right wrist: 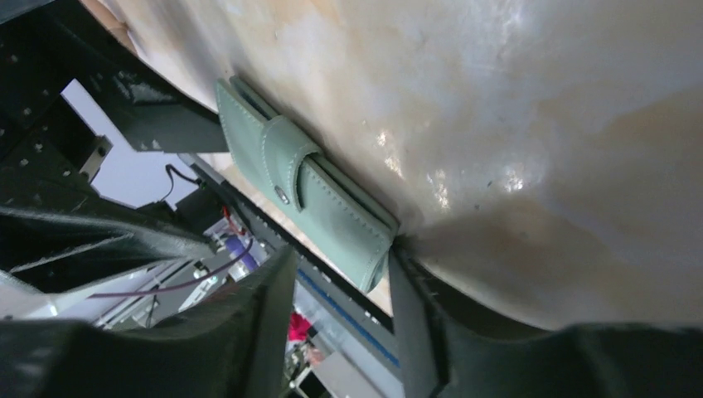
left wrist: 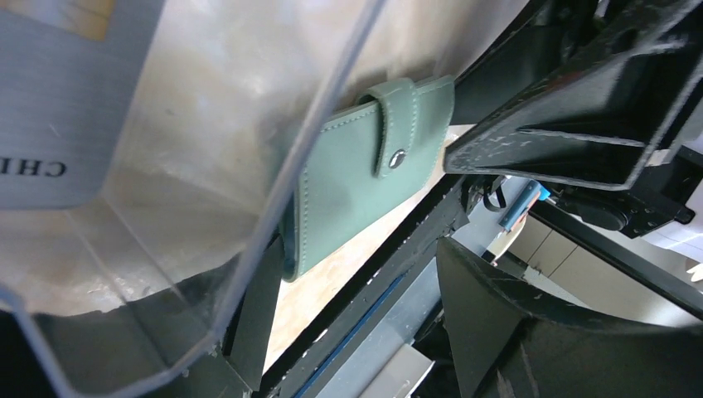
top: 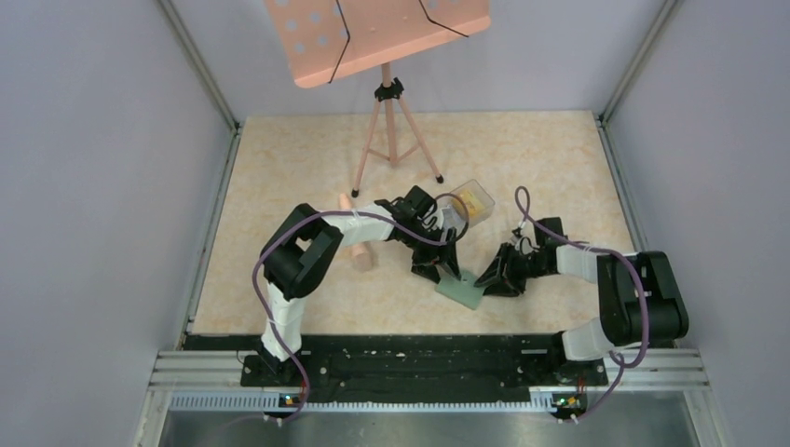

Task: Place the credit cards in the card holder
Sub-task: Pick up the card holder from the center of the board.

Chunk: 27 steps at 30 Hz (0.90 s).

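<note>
The card holder [top: 461, 291], a closed sage-green wallet with its strap snapped, lies flat near the table's front middle. It also shows in the left wrist view [left wrist: 356, 191] and the right wrist view [right wrist: 332, 207]. My left gripper [top: 440, 267] is open and empty just left of it [left wrist: 356, 257]. My right gripper [top: 501, 277] is open just right of it [right wrist: 340, 257], with one fingertip [right wrist: 402, 265] at the wallet's end. The credit cards sit inside a clear plastic box [top: 470, 203] by my left wrist: an orange-yellow one [top: 478, 208] and a white-grey one [left wrist: 50, 99].
A pink cylinder [top: 360, 253] lies under the left arm. A tripod music stand [top: 391, 140] with a peach perforated desk [top: 373, 33] stands at the back. The black rail [top: 401, 349] marks the near table edge.
</note>
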Each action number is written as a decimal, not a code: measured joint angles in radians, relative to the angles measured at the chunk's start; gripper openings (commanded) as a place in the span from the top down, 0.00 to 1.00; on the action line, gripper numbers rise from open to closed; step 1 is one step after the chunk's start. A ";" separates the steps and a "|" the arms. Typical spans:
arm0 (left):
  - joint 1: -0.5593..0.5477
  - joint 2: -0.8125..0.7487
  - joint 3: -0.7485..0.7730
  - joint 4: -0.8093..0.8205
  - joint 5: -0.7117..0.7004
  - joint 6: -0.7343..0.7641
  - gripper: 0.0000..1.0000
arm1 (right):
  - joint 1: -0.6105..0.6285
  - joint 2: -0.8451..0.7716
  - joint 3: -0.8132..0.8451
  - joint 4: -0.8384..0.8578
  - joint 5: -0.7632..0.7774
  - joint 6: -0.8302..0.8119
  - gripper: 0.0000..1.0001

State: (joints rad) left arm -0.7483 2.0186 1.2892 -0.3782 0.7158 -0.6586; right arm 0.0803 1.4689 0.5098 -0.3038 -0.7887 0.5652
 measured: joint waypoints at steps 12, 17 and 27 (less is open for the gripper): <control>-0.005 -0.016 0.009 0.001 -0.031 0.007 0.35 | -0.004 -0.090 -0.016 0.080 -0.055 0.023 1.00; -0.004 -0.080 -0.013 0.016 -0.061 0.002 0.48 | -0.004 -0.161 0.024 0.050 -0.083 0.014 1.00; 0.003 -0.200 -0.063 0.080 -0.082 -0.032 1.00 | -0.005 -0.275 0.168 -0.063 -0.103 -0.022 0.95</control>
State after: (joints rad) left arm -0.7456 1.8191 1.2263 -0.2977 0.6342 -0.6907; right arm 0.0753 1.1942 0.6777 -0.3664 -0.8913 0.5434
